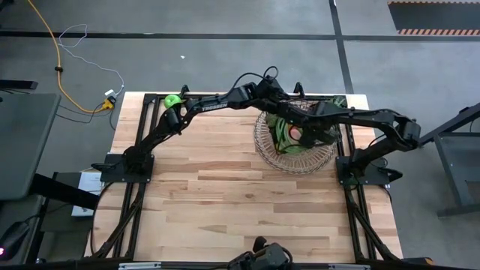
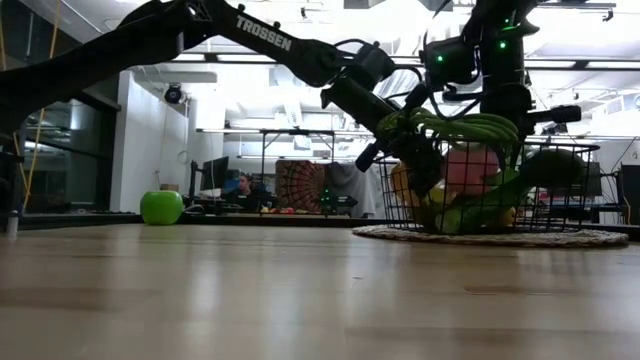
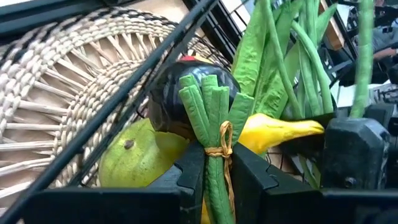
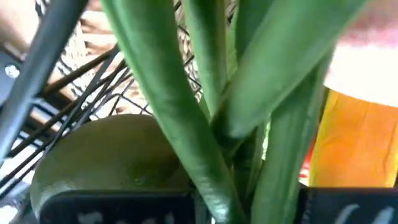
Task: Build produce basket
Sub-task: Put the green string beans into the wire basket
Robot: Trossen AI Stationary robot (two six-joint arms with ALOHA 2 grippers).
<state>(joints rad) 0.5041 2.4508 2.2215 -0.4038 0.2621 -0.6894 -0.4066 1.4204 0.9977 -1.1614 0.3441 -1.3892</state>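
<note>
- Wooden bench carries a wire basket on a round woven mat at its far right; both arms reach over it.
- Left gripper is inside the basket, fingers part open around the tied end of the long green beans, just below the twine knot; the cut tips stick up past the fingers.
- Rest of the beans arc over the other produce and out past the rim in the low view.
- Under the beans: a smooth dark round fruit, a pear, a banana, a pink peach.
- Right gripper is also over the basket, w/ bean stalks right against its camera; its fingers are slightly open.
- Green apple sits alone at the bench's far left corner, well apart from the basket.
</note>
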